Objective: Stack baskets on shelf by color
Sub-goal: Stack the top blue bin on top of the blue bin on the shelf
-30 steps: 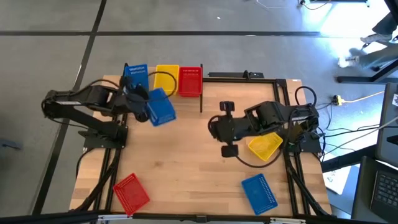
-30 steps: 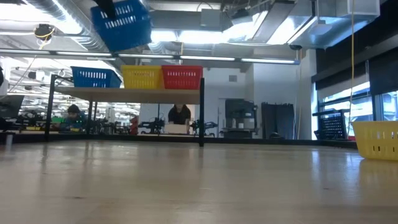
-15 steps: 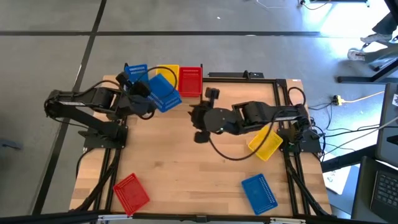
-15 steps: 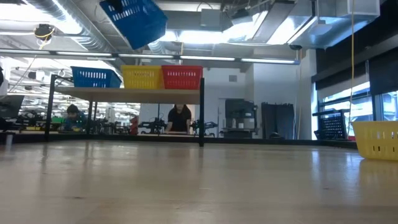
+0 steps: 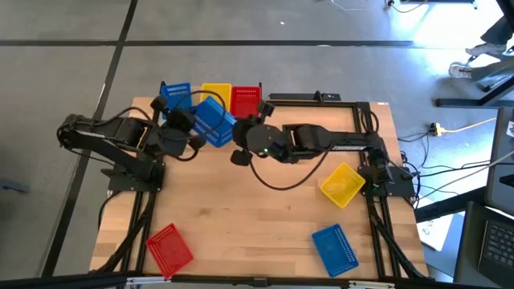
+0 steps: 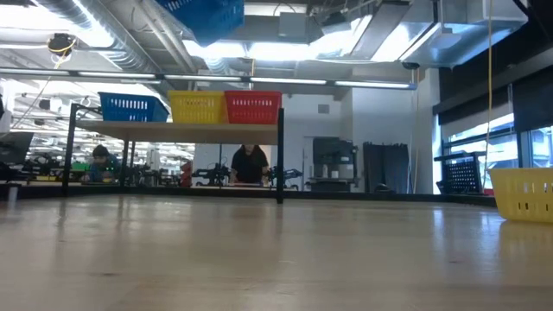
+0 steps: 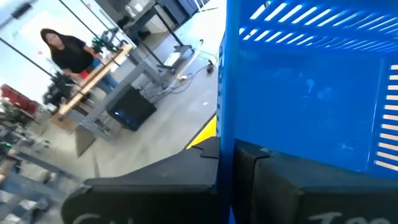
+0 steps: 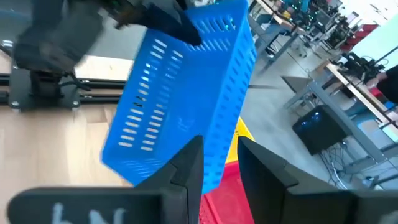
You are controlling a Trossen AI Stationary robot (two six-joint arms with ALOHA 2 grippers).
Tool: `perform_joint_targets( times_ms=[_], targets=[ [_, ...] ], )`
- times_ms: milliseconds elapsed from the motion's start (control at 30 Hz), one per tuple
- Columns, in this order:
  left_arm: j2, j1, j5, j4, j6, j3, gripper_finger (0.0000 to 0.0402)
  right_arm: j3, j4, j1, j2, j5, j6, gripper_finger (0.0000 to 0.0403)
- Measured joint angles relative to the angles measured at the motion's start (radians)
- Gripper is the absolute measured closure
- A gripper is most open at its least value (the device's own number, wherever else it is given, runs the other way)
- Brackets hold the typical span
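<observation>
A blue basket point(image 5: 213, 122) hangs in the air in front of the shelf point(image 6: 173, 126), tilted; the low view shows only its underside point(image 6: 203, 13) at the top edge. My left gripper point(image 7: 227, 152) is shut on it. My right gripper point(image 8: 219, 146) is open beside the same basket point(image 8: 180, 93), with the basket's lower corner between its fingers. On the shelf stand a blue basket point(image 6: 131, 107), a yellow one point(image 6: 197, 107) and a red one point(image 6: 253, 106), side by side on their bottoms. My left gripper pinches one wall of the blue basket at its rim point(image 7: 225, 118), one finger inside and one outside. It comes from the table's left. The basket is lifted clear and tilted. My right gripper: I cannot tell whether its fingers point(image 8: 186, 168) touch the basket's corner point(image 8: 214, 171).
On the table lie a red basket point(image 5: 169, 247) near the left front corner, a blue one point(image 5: 333, 247) near the right front, and a yellow one point(image 5: 342, 185) at the right side. A black shelf post point(image 6: 280, 142) stands at the shelf's right end. People sit in the room beyond.
My left gripper has raised the blue basket and carried it toward the far edge and a little to the right, tipping it further. My right arm has swung from the table's right side toward the left and far edge, up to the held basket.
</observation>
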Motion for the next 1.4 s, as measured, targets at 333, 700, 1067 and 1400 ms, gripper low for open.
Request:
perform_joint_targets(
  times_ms=[333,700,1067,1400],
  targets=[
    [-0.033,0.028,-0.078,-0.008,0.349,0.056,0.0401,0.0,0.012,-0.005,0.004,-0.001,0.0,0.0302],
    [-0.035,0.154,-0.023,-0.139,0.614,0.288,0.0401,0.0,0.009,-0.006,0.004,-0.001,-0.004,0.0302],
    [-0.035,0.38,0.219,-0.468,0.563,0.409,0.0401,0.0,0.005,-0.006,0.004,-0.001,-0.023,0.0302],
    [-0.019,0.568,0.282,-0.5,0.648,0.4,0.0401,0.0,0.006,-0.006,0.004,-0.001,-0.022,0.0302]
  ],
)
